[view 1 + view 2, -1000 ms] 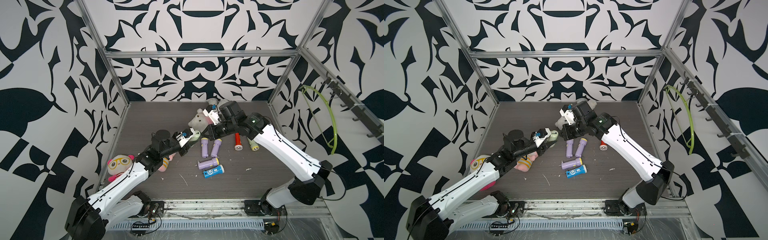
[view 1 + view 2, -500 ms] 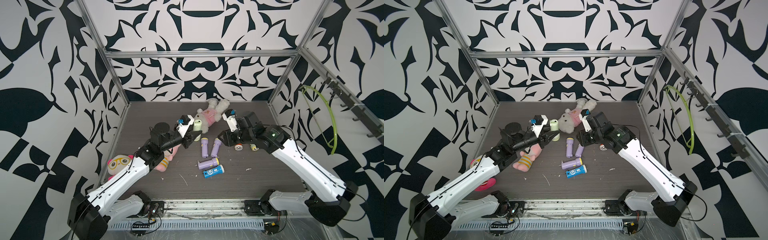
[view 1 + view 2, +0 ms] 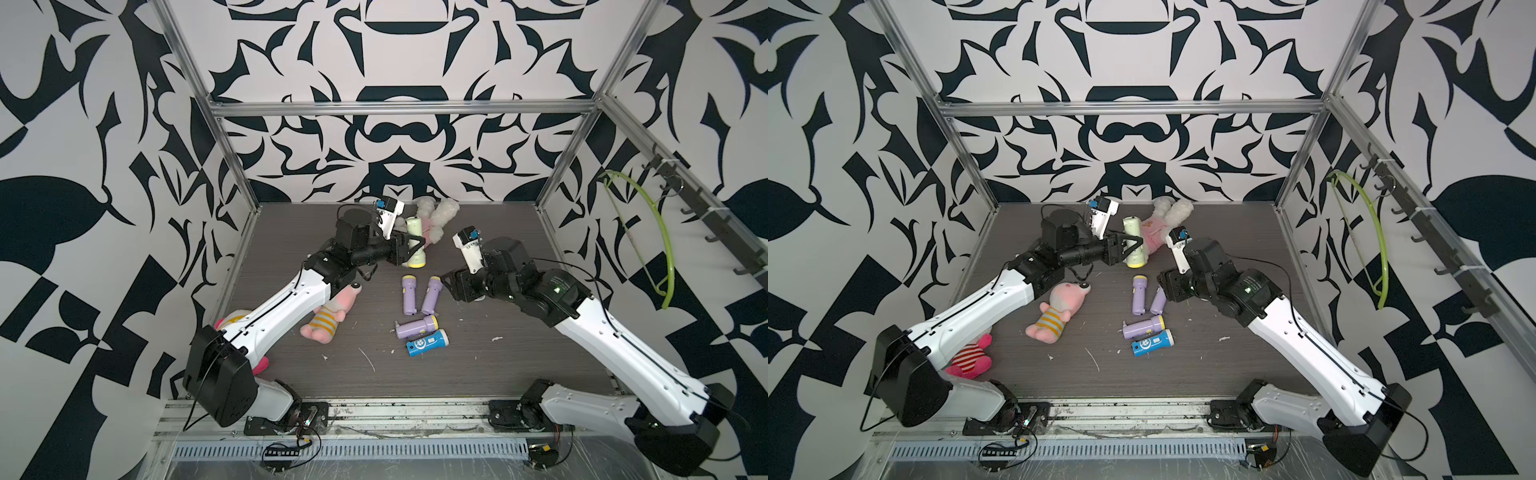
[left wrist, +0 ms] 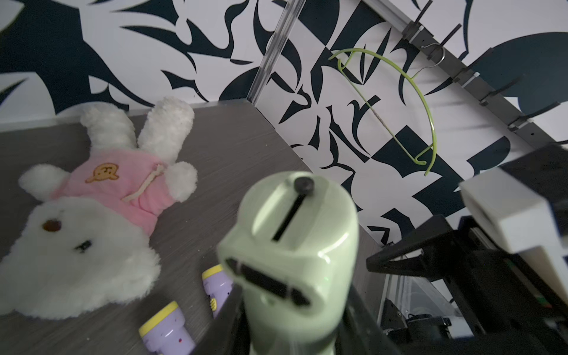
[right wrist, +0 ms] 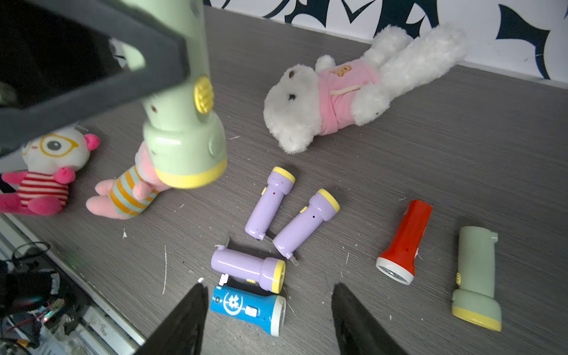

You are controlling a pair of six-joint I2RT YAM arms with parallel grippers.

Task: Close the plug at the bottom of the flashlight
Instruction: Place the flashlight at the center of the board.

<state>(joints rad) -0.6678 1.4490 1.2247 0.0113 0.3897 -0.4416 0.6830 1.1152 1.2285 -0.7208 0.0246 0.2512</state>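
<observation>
Holding the flashlight [image 3: 1132, 226] mid-barrel above the table near the bunny [image 3: 1177, 210], left gripper [image 3: 1126, 246] is clamped tight. Right gripper [image 5: 269, 287] is spread, empty. Likely light, rigid, slick plastic: grip the barrel, press only the base.

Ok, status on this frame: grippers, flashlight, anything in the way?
Left gripper shut on pale green flashlight, held above table. Right gripper open, empty, apart from it. Purple flashlights lie below right gripper, no contact.
</observation>
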